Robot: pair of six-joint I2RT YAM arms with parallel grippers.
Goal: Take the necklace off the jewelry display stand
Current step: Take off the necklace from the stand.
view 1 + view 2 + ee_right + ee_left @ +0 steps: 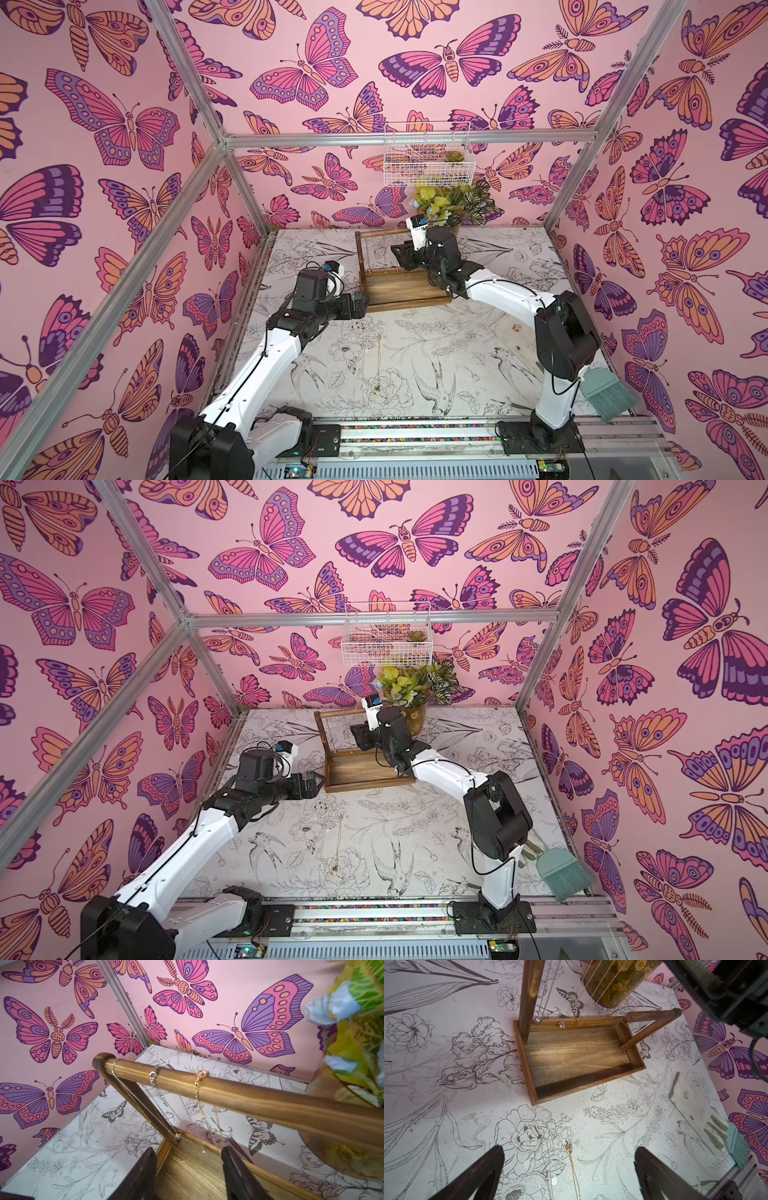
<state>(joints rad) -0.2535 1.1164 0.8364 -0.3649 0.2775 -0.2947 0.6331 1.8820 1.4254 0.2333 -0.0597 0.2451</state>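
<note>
Starting at the left, the left gripper (364, 306) hangs released, jaws spread wide and empty, just off the front left corner of the stand (401, 293); a loose gold chain (572, 1164) lies on the table (436, 345) nearer the robot. On the stand's top bar (239, 1095) three necklaces hang: a ball chain (113, 1069) by the left post, a silver one (153, 1077), then the gold necklace (199, 1081), the likely target. The right gripper (188, 1149) is held high, near the top bar, with jaws part-way apart and gold and silver strands dangling in the gap; nothing looks pinched yet. To do this well, I would shift until only the gold strands sit between the pads, then clench fully, since so thin a chain will slip from a loose hold. Lifting up and off the bar seems safer than tugging down, which could tip the stand. The left gripper is well placed to steady the tray. The plant (455, 203), just right of the stand, leaves little room that way.
</note>
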